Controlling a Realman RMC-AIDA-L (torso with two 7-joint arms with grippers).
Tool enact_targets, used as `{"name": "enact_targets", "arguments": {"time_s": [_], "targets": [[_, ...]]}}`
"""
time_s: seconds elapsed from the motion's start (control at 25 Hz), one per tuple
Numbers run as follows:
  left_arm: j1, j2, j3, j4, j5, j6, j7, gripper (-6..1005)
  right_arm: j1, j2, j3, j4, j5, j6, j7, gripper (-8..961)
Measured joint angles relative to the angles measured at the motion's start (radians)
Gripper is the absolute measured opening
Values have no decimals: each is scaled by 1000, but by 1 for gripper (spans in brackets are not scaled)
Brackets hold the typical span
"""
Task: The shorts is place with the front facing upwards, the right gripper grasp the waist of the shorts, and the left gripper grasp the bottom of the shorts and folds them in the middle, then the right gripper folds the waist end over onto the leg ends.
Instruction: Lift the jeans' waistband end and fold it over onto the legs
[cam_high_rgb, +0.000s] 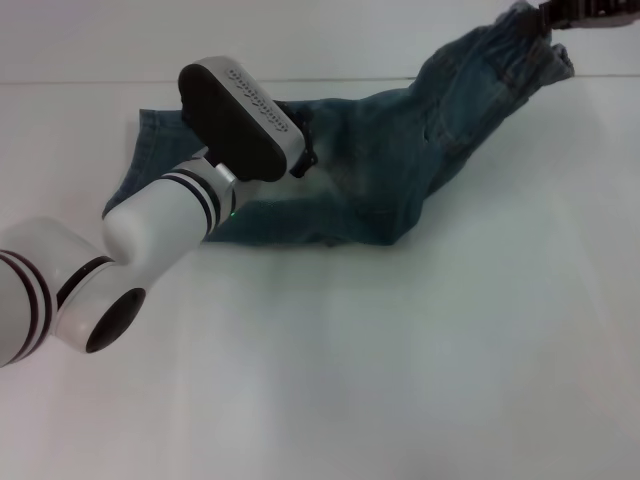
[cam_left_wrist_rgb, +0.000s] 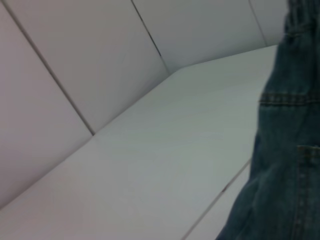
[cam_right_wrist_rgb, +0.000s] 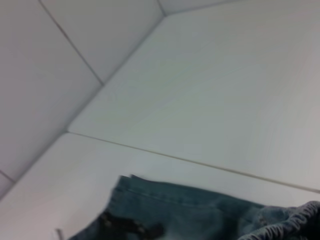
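Note:
The blue denim shorts (cam_high_rgb: 380, 160) lie across the far side of the white table (cam_high_rgb: 400, 350). Their leg ends (cam_high_rgb: 145, 130) rest flat at the left. The gathered waist (cam_high_rgb: 525, 45) is raised off the table at the top right, where my right gripper (cam_high_rgb: 590, 12) is shut on it, mostly cut off by the frame edge. My left gripper (cam_high_rgb: 300, 152) is raised over the middle of the shorts, its black body covering the cloth there. The right wrist view shows the crinkled waistband (cam_right_wrist_rgb: 295, 222) close up and the left gripper (cam_right_wrist_rgb: 131, 227) farther off over the denim. In the left wrist view, denim (cam_left_wrist_rgb: 285, 150) hangs beside the camera.
My white left arm (cam_high_rgb: 150, 225) reaches in from the lower left over the table. A white panelled wall (cam_left_wrist_rgb: 75, 60) rises behind the table's far edge. A thin seam (cam_right_wrist_rgb: 200, 162) runs across the tabletop.

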Motion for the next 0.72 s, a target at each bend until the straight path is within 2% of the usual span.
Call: {"name": "enact_targets", "arguments": {"time_s": [0.24, 0.52, 0.72], "targets": [[-29, 0, 0, -39, 49, -44, 2, 1, 17, 5, -6, -37, 54, -43, 10, 38], [-41, 0, -10, -88, 100, -39, 0, 3, 26, 10, -5, -49, 87, -80, 15, 33], [-49, 0, -82, -125, 157, -36, 0, 4, 32, 12, -1, -52, 97, -100, 15, 33]]}}
